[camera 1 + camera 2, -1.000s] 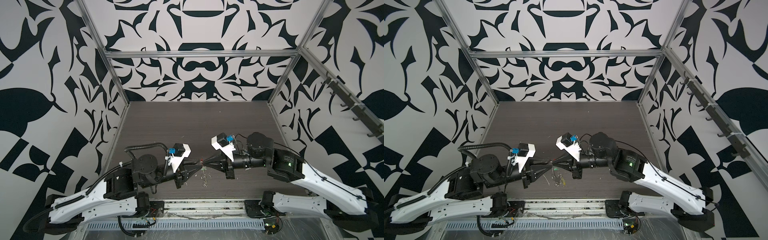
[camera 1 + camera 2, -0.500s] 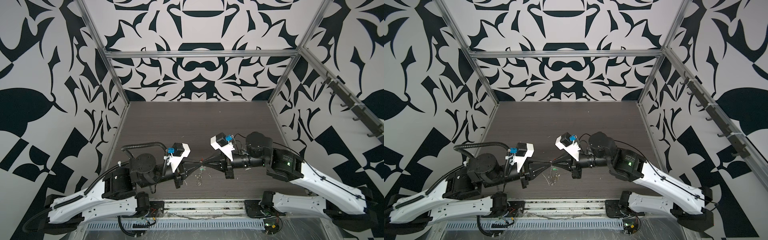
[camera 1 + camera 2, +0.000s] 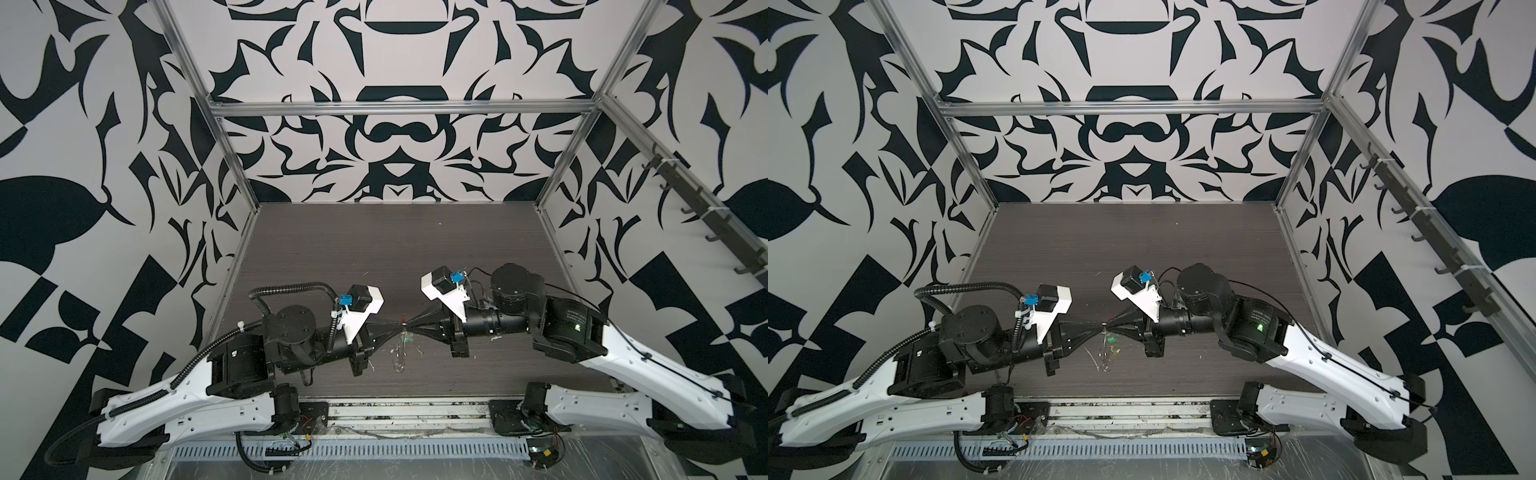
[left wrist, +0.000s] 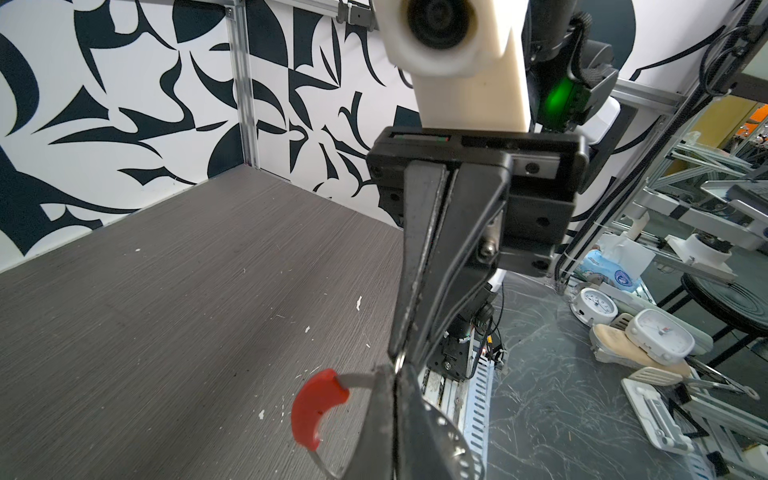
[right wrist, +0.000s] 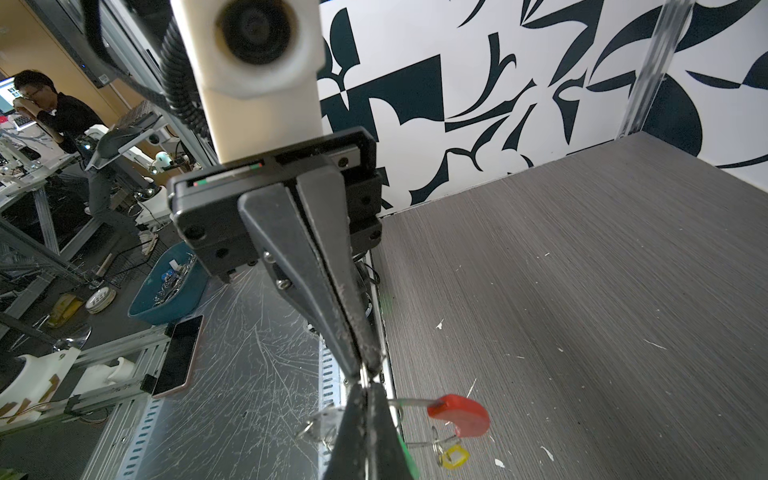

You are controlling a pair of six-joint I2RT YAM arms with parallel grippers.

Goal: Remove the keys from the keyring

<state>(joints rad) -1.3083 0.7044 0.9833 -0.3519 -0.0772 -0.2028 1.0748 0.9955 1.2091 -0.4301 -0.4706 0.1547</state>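
Both grippers meet tip to tip above the front middle of the table. My left gripper (image 3: 397, 330) (image 4: 394, 374) is shut on the thin wire of the keyring (image 4: 357, 378). My right gripper (image 3: 409, 328) (image 5: 365, 386) is shut on the same wire right beside it. The hoop's red sleeve (image 4: 318, 409) (image 5: 459, 415) curves off to one side of the fingers. The keys (image 3: 401, 353) (image 3: 1104, 361) dangle below the grip point in both top views. A yellow tag (image 5: 455, 455) hangs by its small split ring, a green tag (image 5: 405, 453) peeks from behind my right finger, and a silver key (image 5: 320, 424) shows beyond it.
The dark wood-grain table (image 3: 374, 249) carries white flecks of debris (image 4: 358, 302) near the front. A slotted metal rail (image 3: 349, 451) runs along the front edge. Patterned walls close in the left, back and right sides.
My left gripper's jaws have closed onto the hoop wire next to the right gripper's tips. The right arm has barely moved, and the keys still hang below.
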